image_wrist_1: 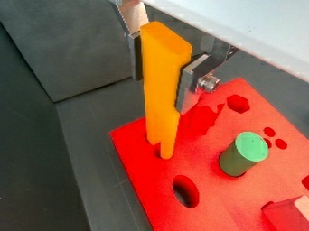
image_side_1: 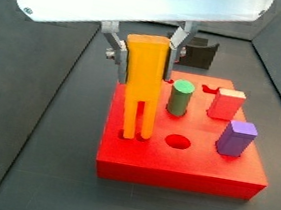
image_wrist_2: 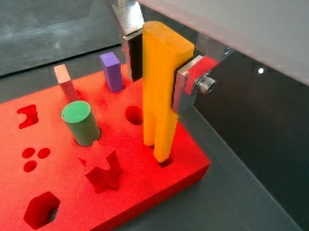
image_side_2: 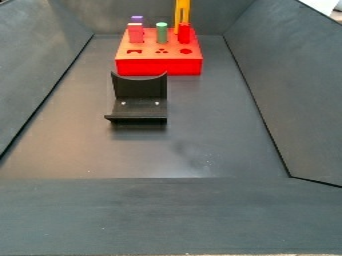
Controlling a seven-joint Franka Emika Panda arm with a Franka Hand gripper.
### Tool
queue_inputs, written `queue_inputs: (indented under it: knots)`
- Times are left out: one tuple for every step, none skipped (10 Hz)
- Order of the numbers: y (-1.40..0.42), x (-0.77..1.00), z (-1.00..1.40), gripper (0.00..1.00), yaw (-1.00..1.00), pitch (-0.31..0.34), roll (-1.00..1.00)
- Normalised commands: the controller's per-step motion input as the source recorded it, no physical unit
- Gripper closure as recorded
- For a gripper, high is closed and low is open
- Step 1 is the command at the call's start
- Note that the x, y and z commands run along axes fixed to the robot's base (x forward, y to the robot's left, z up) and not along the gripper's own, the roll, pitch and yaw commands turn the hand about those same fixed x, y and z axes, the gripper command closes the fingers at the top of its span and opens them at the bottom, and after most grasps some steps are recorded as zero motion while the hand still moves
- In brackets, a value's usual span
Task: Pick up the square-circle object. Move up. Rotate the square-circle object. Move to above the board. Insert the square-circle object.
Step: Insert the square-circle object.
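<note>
My gripper is shut on the square-circle object, a long orange-yellow piece held upright, with a silver finger on each side of its upper part. In a side view its two parallel legs point down and their tips meet the top of the board near its corner. The board is a thick red block in both wrist views. At the leg tips a dark hole edge shows; how deep the legs sit I cannot tell. From far off, the object stands over the board.
On the board stand a green cylinder peg, a red peg and a purple peg. An open round hole lies beside the legs. The fixture sits on the floor in front of the board. Dark sloped walls enclose the floor.
</note>
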Motion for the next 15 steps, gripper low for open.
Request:
queue_inputs:
  knots:
    - [0.0,0.0,-0.14,1.0,-0.17,0.0,0.0]
    - [0.0,0.0,-0.13,1.0,-0.19,0.0,0.0]
    - [0.0,-0.01,-0.12,1.0,-0.21,0.0,0.0]
    - [0.0,-0.01,-0.09,1.0,-0.28,0.0,-0.04]
    - [0.0,-0.04,-0.04,1.0,-0.34,0.0,-0.06]
    - [0.0,0.0,-0.12,1.0,-0.19,0.0,-0.04]
    - [0.0,0.0,-0.17,1.0,-0.08,-0.004,0.0]
    - [0.0,0.0,-0.14,1.0,-0.1,0.0,0.0]
    - [0.0,0.0,-0.12,1.0,-0.12,0.0,-0.03]
    - [0.0,0.0,-0.15,1.0,-0.1,0.0,-0.04]
    - [0.0,0.0,-0.16,1.0,-0.08,0.0,-0.02]
    - [0.0,0.0,-0.16,1.0,-0.09,0.0,-0.03]
    - [-0.03,0.0,-0.19,1.0,-0.16,0.0,-0.04]
    - [-0.01,0.13,-0.25,1.0,-0.18,0.0,0.0]
    - [-0.04,0.22,-0.35,1.0,-0.07,0.019,0.05]
